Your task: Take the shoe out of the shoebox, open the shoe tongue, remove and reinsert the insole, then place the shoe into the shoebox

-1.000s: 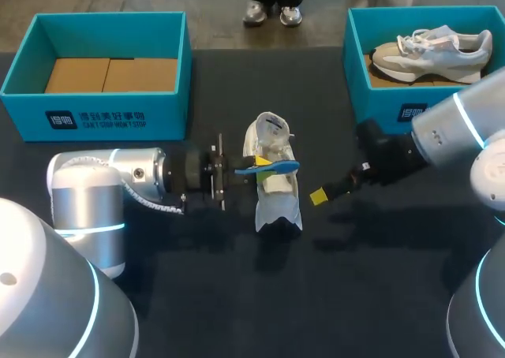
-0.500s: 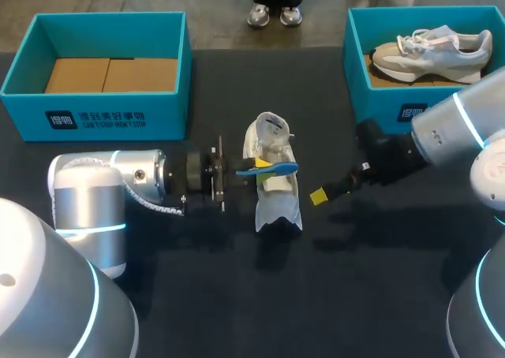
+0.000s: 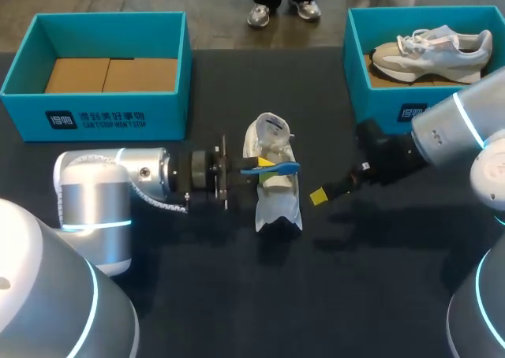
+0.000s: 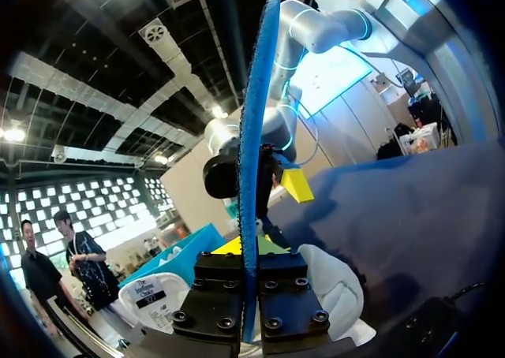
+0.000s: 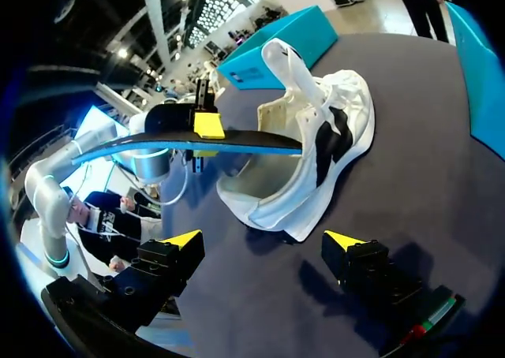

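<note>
- Shoe (image 3: 272, 186) lies mid-tabletop (image 3: 237, 295), its opening upward.
- Left hand (image 3: 263, 165), in from 9 o'clock, clamps the blue insole (image 3: 276, 168) over that opening, a shade closer than a second ago; reinsertion looks imminent.
- Right hand (image 5: 263, 240) waits wide and empty at 3 o'clock.

Head view: right gripper (image 3: 321, 195) shows one yellow tip, the other hidden. Picture edge cuts off right shoebox (image 3: 379, 98); right arm (image 3: 450, 133) covers its corner. Left wrist view: black gripper fingers hide much of white shoe (image 4: 339, 295).
</note>
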Motion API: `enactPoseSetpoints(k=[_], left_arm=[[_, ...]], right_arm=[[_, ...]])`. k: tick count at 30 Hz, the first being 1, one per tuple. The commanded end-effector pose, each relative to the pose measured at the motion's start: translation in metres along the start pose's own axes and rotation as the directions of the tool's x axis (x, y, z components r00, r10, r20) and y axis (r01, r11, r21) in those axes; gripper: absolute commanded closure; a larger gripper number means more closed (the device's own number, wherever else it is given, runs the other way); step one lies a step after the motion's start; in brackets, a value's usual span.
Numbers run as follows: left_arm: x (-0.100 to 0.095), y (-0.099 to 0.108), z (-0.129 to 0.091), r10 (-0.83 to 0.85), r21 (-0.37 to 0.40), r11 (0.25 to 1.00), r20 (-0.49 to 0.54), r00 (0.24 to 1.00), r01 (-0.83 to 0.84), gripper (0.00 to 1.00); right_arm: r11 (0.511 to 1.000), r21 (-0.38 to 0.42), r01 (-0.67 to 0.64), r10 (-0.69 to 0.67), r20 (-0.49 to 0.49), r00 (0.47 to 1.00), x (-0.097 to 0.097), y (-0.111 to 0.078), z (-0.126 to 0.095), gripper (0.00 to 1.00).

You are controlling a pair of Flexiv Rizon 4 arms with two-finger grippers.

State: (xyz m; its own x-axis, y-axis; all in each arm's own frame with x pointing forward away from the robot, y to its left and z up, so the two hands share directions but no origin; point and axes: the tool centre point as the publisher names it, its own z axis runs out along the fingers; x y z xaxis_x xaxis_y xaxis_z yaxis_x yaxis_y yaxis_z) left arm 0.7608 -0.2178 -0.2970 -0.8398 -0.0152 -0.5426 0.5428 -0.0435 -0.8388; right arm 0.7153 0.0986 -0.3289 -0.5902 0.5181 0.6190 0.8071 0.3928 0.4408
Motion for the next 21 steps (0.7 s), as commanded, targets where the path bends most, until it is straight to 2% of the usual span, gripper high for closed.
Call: enactPoseSetpoints(k=[1, 7, 21], left_arm=[[0.0, 0.004, 0.003, 0.004, -0.01, 1.0, -0.003, 1.0, -0.004, 1.0], [0.0, 0.009, 0.001, 0.032, -0.049, 0.998, -0.017, 0.999, -0.032, 1.0], [0.0, 0.026, -0.003, 0.033, -0.068, 0.997, -0.024, 0.999, -0.034, 1.0]], right_arm=[[1.0, 0.002, 0.0, 0.0, 0.002, 1.0, 0.0, 0.0, 0.001, 0.0], [1.0, 0.002, 0.0, 0.0, 0.002, 1.0, 0.0, 0.0, 0.001, 0.0], [1.0, 0.002, 0.0, 0.0, 0.002, 1.0, 0.0, 0.0, 0.001, 0.0]])
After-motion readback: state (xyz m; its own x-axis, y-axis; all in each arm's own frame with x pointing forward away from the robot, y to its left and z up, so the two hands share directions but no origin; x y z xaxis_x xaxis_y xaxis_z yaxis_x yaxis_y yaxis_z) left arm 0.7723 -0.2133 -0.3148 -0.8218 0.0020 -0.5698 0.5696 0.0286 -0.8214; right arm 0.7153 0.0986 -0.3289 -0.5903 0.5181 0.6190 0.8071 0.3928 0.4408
